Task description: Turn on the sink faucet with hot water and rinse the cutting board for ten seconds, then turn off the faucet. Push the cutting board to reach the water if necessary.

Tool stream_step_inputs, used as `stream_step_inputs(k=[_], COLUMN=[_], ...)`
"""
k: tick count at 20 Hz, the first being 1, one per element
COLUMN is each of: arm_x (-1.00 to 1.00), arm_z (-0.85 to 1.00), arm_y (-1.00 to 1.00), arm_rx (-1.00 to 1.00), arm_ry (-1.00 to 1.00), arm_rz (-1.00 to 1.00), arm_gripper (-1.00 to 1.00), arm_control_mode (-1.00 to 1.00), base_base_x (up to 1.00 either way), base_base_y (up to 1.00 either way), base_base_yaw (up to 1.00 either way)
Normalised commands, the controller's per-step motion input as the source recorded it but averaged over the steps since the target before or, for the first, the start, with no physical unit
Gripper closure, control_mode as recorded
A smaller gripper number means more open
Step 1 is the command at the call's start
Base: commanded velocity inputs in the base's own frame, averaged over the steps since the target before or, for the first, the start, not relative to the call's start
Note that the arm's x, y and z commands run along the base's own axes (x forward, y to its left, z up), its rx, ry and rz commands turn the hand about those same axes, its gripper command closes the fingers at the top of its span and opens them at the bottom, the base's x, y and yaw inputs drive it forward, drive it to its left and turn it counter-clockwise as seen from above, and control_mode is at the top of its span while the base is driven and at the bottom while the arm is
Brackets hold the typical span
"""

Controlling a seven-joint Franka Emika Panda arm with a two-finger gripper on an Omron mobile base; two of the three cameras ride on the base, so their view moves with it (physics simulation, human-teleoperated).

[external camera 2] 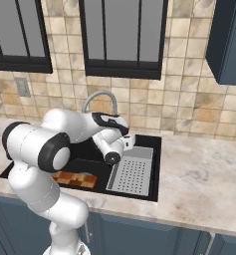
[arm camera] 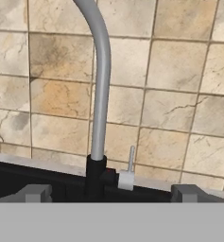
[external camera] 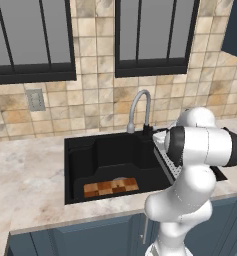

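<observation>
1. Tiled wall behind; I face the sink faucet (arm camera: 100, 90) at the back rim of the sink (external camera: 80, 170).
2. Its lever (arm camera: 130, 163) looks small, stiff and slick; I'd push near its tip.
3. My gripper (arm camera: 111, 194) stands wide open, holding nothing.
4. Cutting board (external camera: 111, 187) lies flat at the basin's front, dry.

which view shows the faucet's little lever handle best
The hand view: the sink faucet is close and head-on, its lever standing upright beside the dark base. In the left base view the faucet is small and the lever too small to tell. In the right base view the arm hides the faucet's base.
</observation>
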Motion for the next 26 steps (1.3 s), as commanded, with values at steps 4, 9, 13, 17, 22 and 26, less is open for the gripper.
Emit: stream_step_inputs(k=[4, 9, 13, 17, 22, 26], arm_x=[0.11, 0.21, 0.28, 0.25, 0.19, 0.18], arm_z=[-0.11, -0.15, -0.04, -0.08, -0.12, -0.10], arm_y=[-0.01, -0.09, -0.03, 0.00, 0.00, 0.00], arm_rx=[0.00, 0.00, 0.00, 0.00, 0.00, 0.00], arm_ry=[0.00, 0.00, 0.00, 0.00, 0.00, -0.01], arm_rz=[0.00, 0.00, 0.00, 0.00, 0.00, 0.00], arm_gripper=[-1.00, -1.00, -1.00, -1.00, -1.00, -1.00], arm_control_mode=[-1.00, -1.00, -1.00, -1.00, -1.00, -1.00], base_base_x=[0.00, 0.00, 0.00, 0.00, 0.00, 0.00], base_base_y=[0.00, 0.00, 0.00, 0.00, 0.00, 0.00], base_base_yaw=[0.00, 0.00, 0.00, 0.00, 0.00, 0.00])
